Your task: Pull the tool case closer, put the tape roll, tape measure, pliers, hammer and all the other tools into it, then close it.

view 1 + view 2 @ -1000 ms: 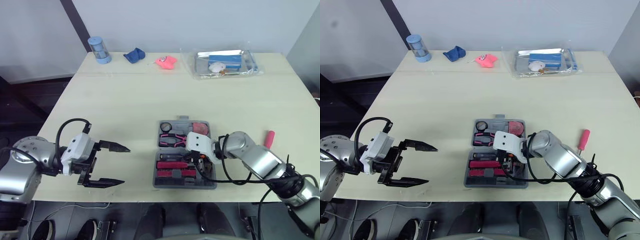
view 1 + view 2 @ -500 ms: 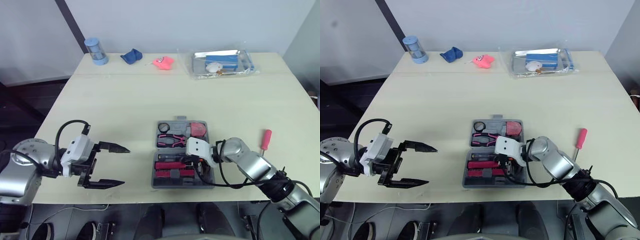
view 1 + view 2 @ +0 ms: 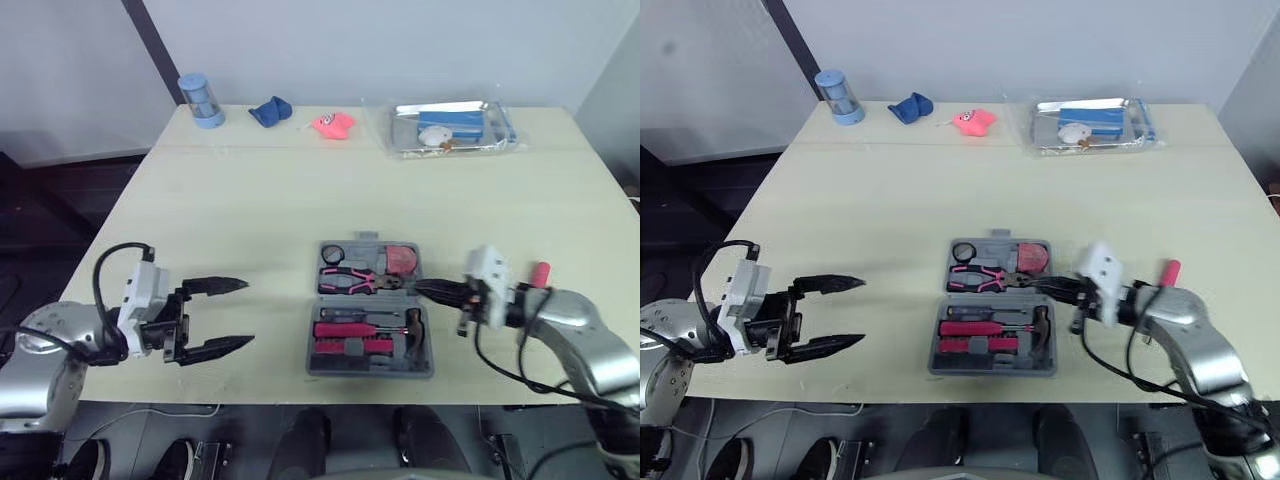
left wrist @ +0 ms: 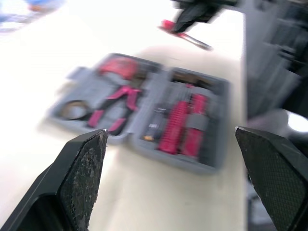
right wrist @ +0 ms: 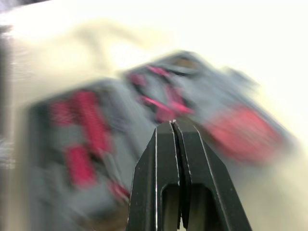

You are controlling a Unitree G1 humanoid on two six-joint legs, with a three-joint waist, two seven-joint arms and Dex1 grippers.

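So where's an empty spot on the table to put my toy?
The wide middle of the table, between the tool case and the clear tray. Also between the open left gripper and the case. It's crowded beside the right gripper and screwdriver.

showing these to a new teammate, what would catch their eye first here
The open grey tool case near the front edge of the table draws the eye, its slots holding pink and red tools. The right end effector, shut, points at the case's right side, with a red-handled screwdriver lying on the table just beyond that arm. At front left, the left end effector hangs wide open and empty.
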